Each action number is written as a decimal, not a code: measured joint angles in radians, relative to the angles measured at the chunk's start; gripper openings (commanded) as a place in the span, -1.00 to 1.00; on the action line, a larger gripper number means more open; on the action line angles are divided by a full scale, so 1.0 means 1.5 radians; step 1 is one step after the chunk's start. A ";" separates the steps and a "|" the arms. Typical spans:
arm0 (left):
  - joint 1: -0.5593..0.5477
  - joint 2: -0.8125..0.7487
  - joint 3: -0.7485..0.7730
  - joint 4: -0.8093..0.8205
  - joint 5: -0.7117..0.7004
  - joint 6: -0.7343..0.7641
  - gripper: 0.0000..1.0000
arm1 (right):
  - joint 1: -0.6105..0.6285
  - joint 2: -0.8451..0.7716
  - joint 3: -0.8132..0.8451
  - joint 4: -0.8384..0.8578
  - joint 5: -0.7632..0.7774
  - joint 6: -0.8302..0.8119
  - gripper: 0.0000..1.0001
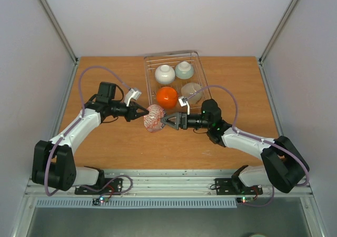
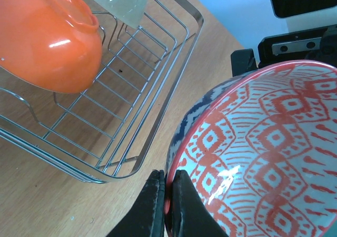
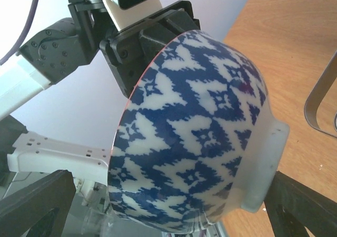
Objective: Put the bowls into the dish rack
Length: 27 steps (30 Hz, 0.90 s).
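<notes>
Nothing written can be read in any of the three views: no lettering, label, brand, number or sign. The only markings are decoration on the patterned bowl (image 3: pixel 200 137), with blue diamond and zigzag shapes on white on the outside and red ones on the inside.

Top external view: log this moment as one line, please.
left gripper: jaws shut on red-patterned bowl rim | right gripper: jaws open, facing its underside | dish rack: four bowls inside
</notes>
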 measured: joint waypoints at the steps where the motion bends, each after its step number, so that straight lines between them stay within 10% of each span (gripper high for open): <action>1: 0.000 0.000 0.000 0.000 0.000 0.000 -0.99 | 0.002 0.001 0.000 0.000 0.000 -0.001 0.97; 10: 0.002 0.000 -0.003 0.001 -0.012 -0.001 -0.99 | 0.022 0.064 0.011 0.043 -0.008 0.016 0.85; 24: 0.007 0.000 -0.004 0.000 -0.018 -0.013 -0.99 | 0.022 0.105 0.012 0.087 -0.010 0.058 -0.86; 27: 0.007 0.000 -0.004 -0.001 -0.018 -0.012 -0.77 | 0.022 0.105 0.012 0.086 -0.010 0.058 -0.98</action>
